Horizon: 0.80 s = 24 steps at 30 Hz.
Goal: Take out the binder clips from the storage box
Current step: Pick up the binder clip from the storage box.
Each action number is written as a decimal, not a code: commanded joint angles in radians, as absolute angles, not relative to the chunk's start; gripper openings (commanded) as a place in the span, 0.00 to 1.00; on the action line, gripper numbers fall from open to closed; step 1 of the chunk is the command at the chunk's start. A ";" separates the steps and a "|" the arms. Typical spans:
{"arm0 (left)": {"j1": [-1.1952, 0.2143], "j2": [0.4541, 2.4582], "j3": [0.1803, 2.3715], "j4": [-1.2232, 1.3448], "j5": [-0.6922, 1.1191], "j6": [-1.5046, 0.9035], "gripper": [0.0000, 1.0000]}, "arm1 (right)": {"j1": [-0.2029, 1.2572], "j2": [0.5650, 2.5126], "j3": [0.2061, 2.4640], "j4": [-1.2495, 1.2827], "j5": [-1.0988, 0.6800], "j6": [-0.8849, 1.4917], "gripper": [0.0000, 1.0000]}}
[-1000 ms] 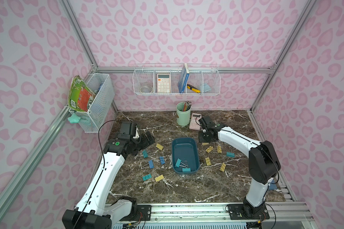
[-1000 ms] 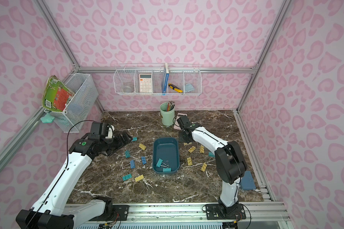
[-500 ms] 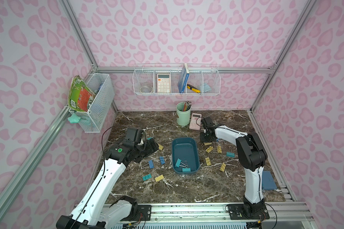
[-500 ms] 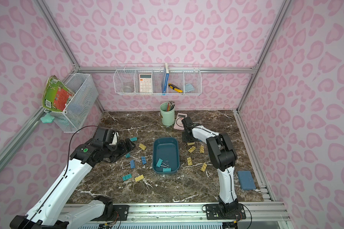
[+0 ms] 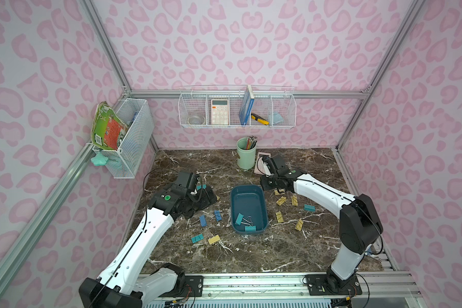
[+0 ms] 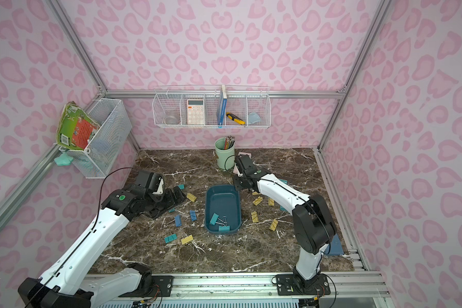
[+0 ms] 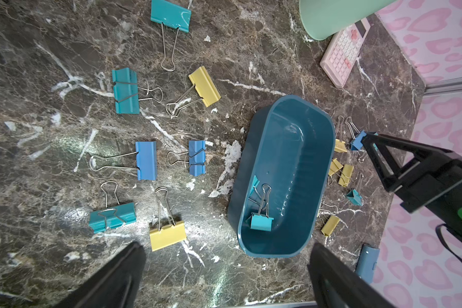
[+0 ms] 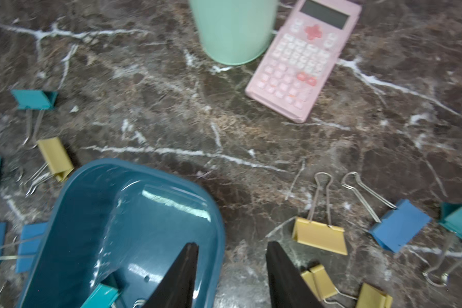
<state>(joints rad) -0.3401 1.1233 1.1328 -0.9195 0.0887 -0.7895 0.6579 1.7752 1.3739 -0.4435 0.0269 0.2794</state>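
Note:
The dark teal storage box (image 5: 247, 198) (image 6: 222, 198) lies mid-table. At its near end are two teal binder clips (image 5: 239, 218) (image 7: 262, 222) and some wire handles. Several more clips lie on the marble either side of it, such as a blue one (image 5: 202, 220) and a yellow one (image 5: 278, 216). My right gripper (image 5: 267, 184) (image 8: 232, 244) is open at the box's (image 8: 118, 226) far right corner. One finger is over the inside, the other over the table. My left gripper (image 5: 207, 196) (image 7: 226, 245) stands wide open left of the box (image 7: 291, 149), holding nothing.
A mint-green pencil cup (image 5: 246, 156) and a pink calculator (image 8: 304, 61) stand behind the box, close to my right gripper. White wire baskets (image 5: 236, 109) hang on the back and left walls. A flat blue item (image 6: 334, 245) lies at the right front edge.
My right gripper was shut a second ago and now stands open at the box's far corner. My left gripper has slid a little toward the box.

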 commanded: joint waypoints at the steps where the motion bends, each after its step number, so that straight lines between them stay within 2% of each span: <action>1: -0.341 1.120 1.138 -0.940 0.035 -0.785 0.99 | 0.729 1.779 1.370 -0.491 -0.029 0.194 0.46; 8: -0.341 1.092 1.138 -0.946 -0.011 -0.755 0.99 | 0.876 1.855 1.331 -0.564 0.030 0.163 0.41; 12: -0.341 1.097 1.144 -0.948 -0.016 -0.755 0.99 | 0.882 1.883 1.341 -0.617 0.021 0.233 0.36; 24: -0.341 1.117 1.139 -0.927 -0.017 -0.729 0.99 | 0.906 1.926 1.307 -0.635 -0.014 0.320 0.31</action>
<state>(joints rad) -0.3405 1.1118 1.1324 -0.9249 -0.0120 -0.7517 0.9066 1.9179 1.3071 -0.6102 -0.0223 0.2905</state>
